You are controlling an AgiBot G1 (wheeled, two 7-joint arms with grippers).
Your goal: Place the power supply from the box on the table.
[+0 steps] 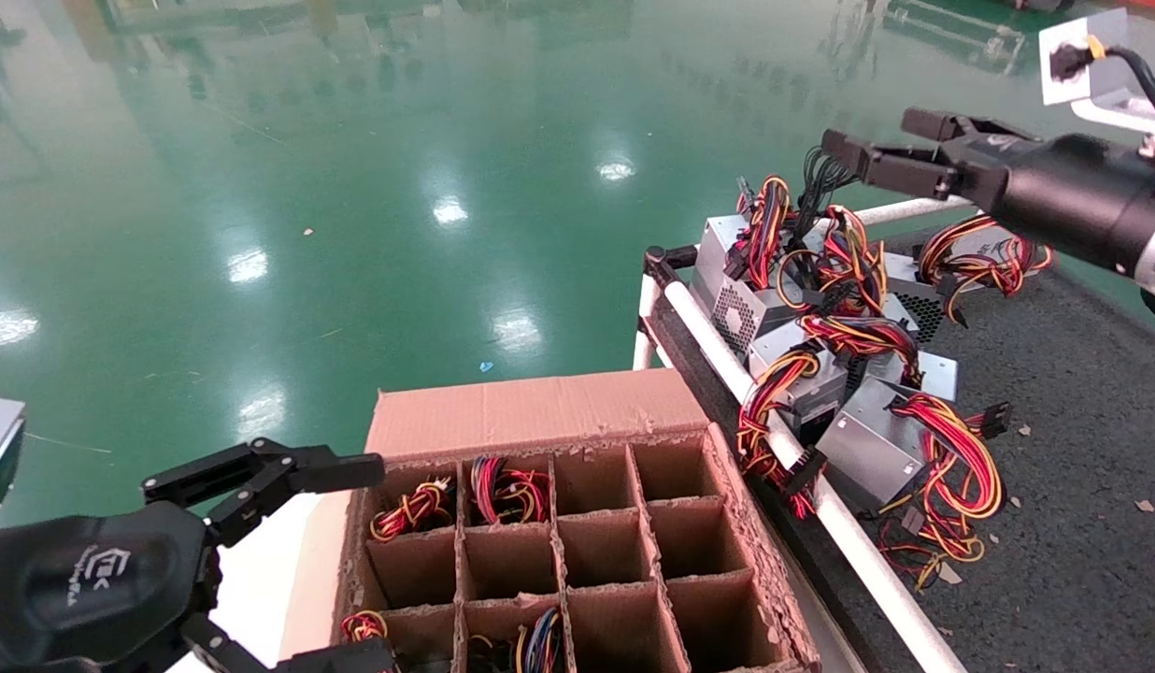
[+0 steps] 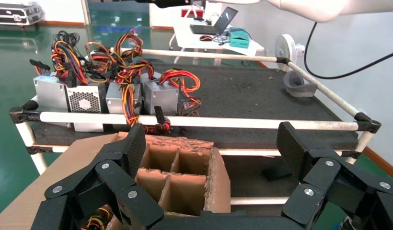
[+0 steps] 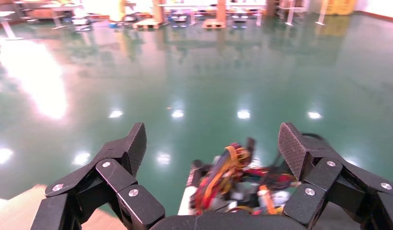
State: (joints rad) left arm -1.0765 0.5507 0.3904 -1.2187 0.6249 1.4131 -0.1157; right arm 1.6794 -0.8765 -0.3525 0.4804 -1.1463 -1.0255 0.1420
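Note:
The box (image 1: 531, 411) stands low in the head view, its grid of cells mostly empty. Red-yellow wire bundles of a power supply (image 1: 411, 509) and of a second one (image 1: 503, 491) show in two far-left cells; more wires (image 1: 531, 645) lie in the near cells. My left gripper (image 1: 381, 558) hovers open at the box's left side, holding nothing; its wrist view looks over the box (image 2: 218, 177) toward the table (image 2: 261, 91). My right gripper (image 1: 867, 131) is open and empty, high above several power supplies (image 1: 820, 346) heaped on the table (image 1: 1082, 393).
A white tube rail (image 1: 727, 365) edges the table beside the box, with wires hanging over it. The white camera mount of my right arm, with a black cable (image 1: 1068, 61), sits at the far right. Green floor lies beyond. The heap (image 3: 233, 177) shows blurred below my right gripper (image 3: 211, 136).

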